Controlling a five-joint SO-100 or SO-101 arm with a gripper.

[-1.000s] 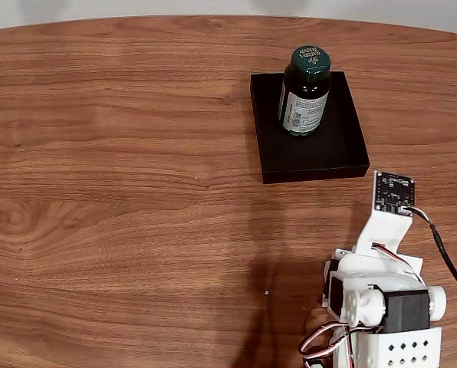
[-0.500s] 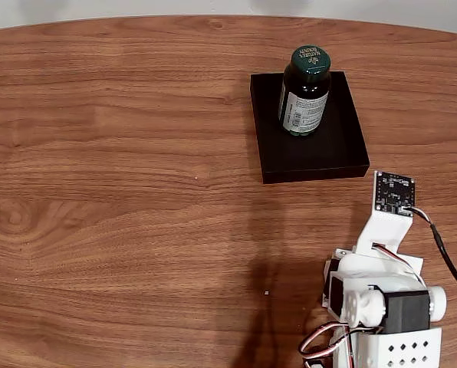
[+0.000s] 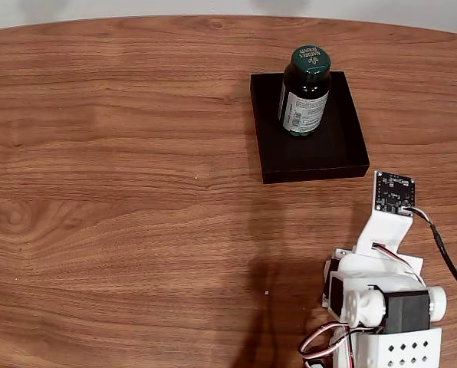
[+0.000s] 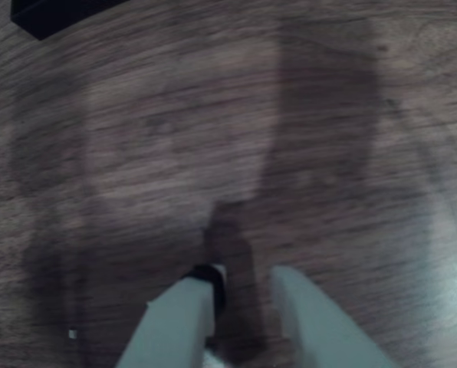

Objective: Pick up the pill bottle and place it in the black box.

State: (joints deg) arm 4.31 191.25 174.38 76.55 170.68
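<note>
1. In the box (image 3: 343, 149), toward its far side in the fixed view, the bottle (image 3: 305, 90) stands upright on the black floor, cap up, label facing the camera, clear of all four walls.
2. So I judge the placing done: the bottle is where the task wants it and nothing of mine touches it.
3. My arm (image 3: 382, 307) sits folded at the lower right of the fixed view, near its base, well apart from the box.
4. In the wrist view my pincer (image 4: 248, 276) hangs over bare table (image 4: 175, 153), the two pale fingers (image 4: 184, 310) parted by a narrow gap with nothing between them. A corner of the box shows at the top left of that view, far from my tips.
5. Next move, as I judge it: none toward the bottle. If anything remains, it is to rest where I am and avoid brushing the box's near wall.
6. Room for moving: the table is wide and open to the left of the box and in front of me in the fixed view. Only a tiny pale speck (image 3: 266, 292) lies on the wood, left of my base.
7. Edges: the table's curved far edge runs just behind the box, so a push from my side could send it that way. My cable (image 3: 447, 261) trails at the right edge of the fixed view, the tighter side for me.
</note>
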